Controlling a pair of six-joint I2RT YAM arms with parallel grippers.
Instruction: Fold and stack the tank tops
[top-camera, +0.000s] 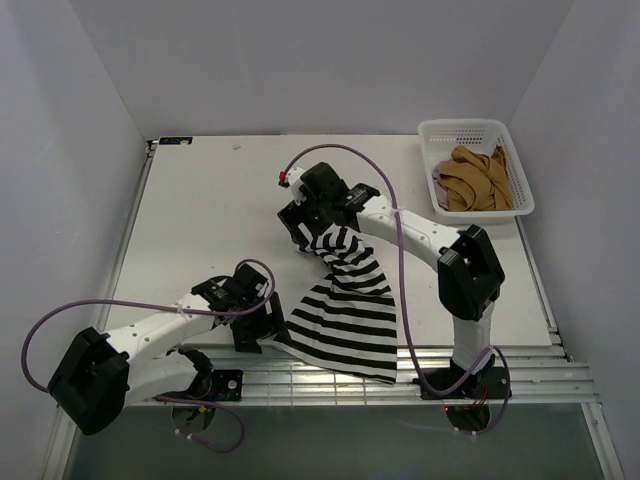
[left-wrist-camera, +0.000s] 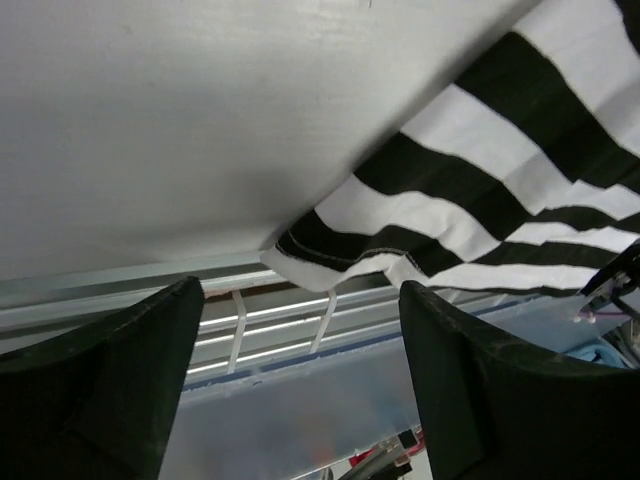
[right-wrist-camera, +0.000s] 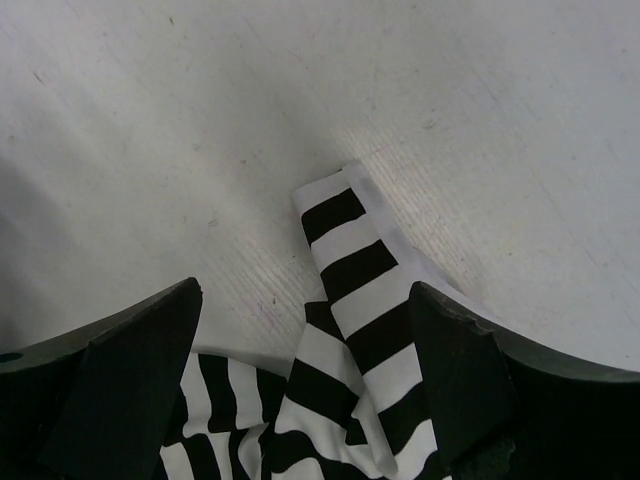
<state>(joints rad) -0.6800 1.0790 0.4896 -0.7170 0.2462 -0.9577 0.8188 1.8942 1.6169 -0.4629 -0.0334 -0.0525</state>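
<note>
Item: left gripper, at the near left hem corner of the striped tank top; jaws wide, nothing between them, and in its wrist view the hem corner lies just ahead of the gap. Item: striped tank top, black and white, spread on the table; its broad hem overhangs the near edge onto the slatted rail. Its long axis runs from that hem away toward the far side, leaning slightly left and narrowing to the straps. Item: right gripper, at the top's far strap end; jaws wide, gripping nothing, one strap lying flat on the table below the fingers. Judgement: each arm sits at its own end of the long axis, so the coming move turns on closing at the hem and the strap. Item: white mesh basket, far right of the striped top, holding the tan-brown tank top and a pale pink sliver. Brands, labels, writing: none legible.
</note>
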